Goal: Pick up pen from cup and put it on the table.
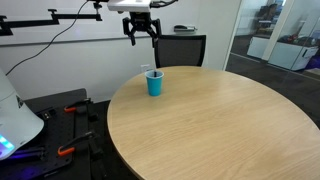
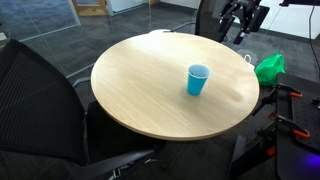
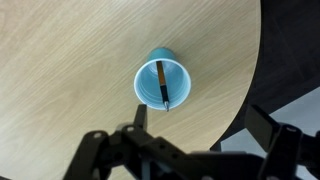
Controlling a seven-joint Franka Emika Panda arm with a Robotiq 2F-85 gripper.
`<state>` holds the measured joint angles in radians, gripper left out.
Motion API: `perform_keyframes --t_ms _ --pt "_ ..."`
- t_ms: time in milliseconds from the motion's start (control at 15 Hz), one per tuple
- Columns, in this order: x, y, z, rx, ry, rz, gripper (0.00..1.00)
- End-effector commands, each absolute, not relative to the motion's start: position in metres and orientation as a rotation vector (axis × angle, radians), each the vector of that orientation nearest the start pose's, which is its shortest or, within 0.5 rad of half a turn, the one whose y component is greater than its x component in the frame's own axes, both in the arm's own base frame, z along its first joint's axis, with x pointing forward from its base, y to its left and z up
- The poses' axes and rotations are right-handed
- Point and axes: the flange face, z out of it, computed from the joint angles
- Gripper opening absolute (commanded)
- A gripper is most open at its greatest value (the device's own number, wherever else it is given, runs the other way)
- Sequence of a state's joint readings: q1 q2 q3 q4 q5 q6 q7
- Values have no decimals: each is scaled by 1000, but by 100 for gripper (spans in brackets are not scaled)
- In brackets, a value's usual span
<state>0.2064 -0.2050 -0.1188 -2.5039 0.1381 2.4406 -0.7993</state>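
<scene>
A Franka arm's gripper (image 1: 142, 34) hangs high above a round wood-grain table (image 1: 220, 120). Its fingers (image 1: 129, 36) are spread wide and hold nothing. Well below it, a blue cup (image 1: 154, 83) stands upright on the table, near the edge on the arm's side.

The wrist view looks straight down into the cup (image 3: 163, 83), showing its pale rim and open mouth. The pen (image 3: 162, 85) is inside, a thin dark stick leaning across the blue interior with one end up near the rim. In one exterior view the pen is too small to make out. The two dark fingers (image 3: 100, 150) frame the bottom of the wrist view, one on each side of the gripper (image 3: 185, 150), with a broad gap between them. Neither touches the cup. The table (image 3: 60, 60) curves away just right of the cup, with dark floor beyond its edge.

In an exterior view the gripper (image 2: 240, 22) shows at top right, beyond the table (image 2: 140, 80), and the cup (image 2: 198, 79) stands alone on that side of the top. A green object (image 2: 268, 68) lies just off the table, below the gripper. A near chair (image 2: 40, 100), black, fills the foreground. In an exterior view a far chair (image 1: 180, 50), also black, stands behind the table, close under the gripper.
</scene>
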Motion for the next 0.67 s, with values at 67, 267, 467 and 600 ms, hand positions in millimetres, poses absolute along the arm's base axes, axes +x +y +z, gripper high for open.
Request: perform_keyframes --t_ms 67,267,467,600 --pt "462 42 367 -2815 -1243 -251 100" --pt "466 46 357 -2820 -1304 -243 100" --pt "471 51 346 -2810 -1375 -246 100" --pt "474 55 337 -2802 -1399 -249 99"
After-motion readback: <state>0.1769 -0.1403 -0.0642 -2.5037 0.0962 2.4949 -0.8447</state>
